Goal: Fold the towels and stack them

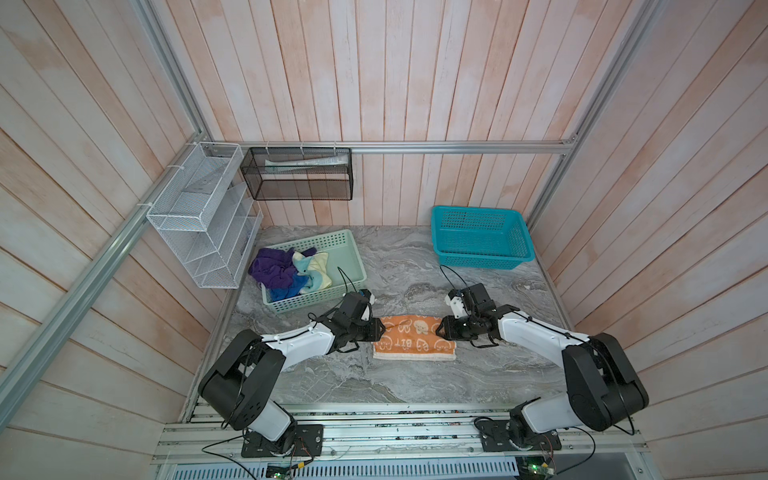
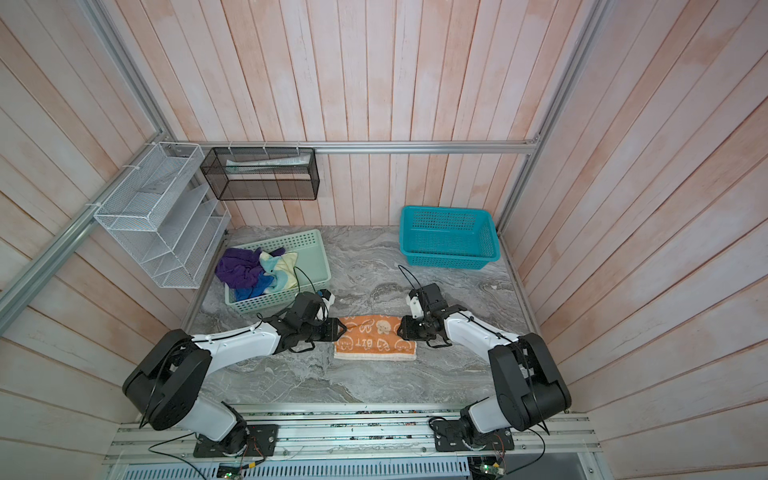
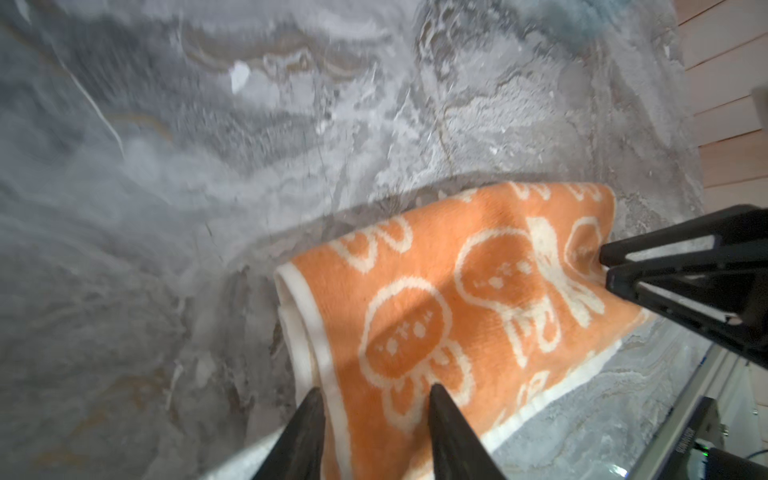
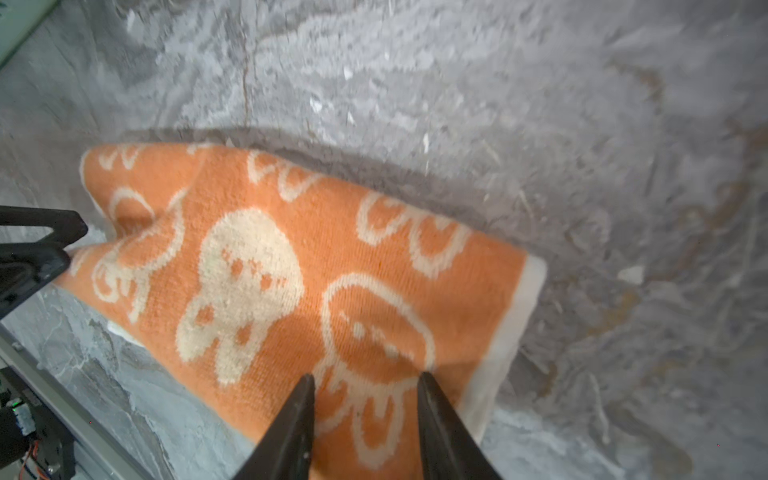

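The orange towel (image 1: 413, 338) (image 2: 376, 338) with cream cartoon faces lies folded into a flat strip on the marble table. My left gripper (image 1: 380, 330) (image 3: 376, 392) is at its left end, jaws closed on the orange towel (image 3: 457, 299). At the other end my right gripper (image 1: 439, 330) (image 4: 365, 382) also pinches the orange towel (image 4: 291, 270). A purple towel (image 1: 270, 266), a blue towel (image 1: 291, 289) and a teal and pale-yellow towel (image 1: 313, 268) are crumpled in the mint basket (image 1: 316, 299).
A teal basket (image 1: 482, 257) with nothing in it stands at the back right of the table. A white wire rack (image 1: 199, 220) and a black mesh basket (image 1: 297, 174) hang on the walls at the back left. Wooden walls close in three sides.
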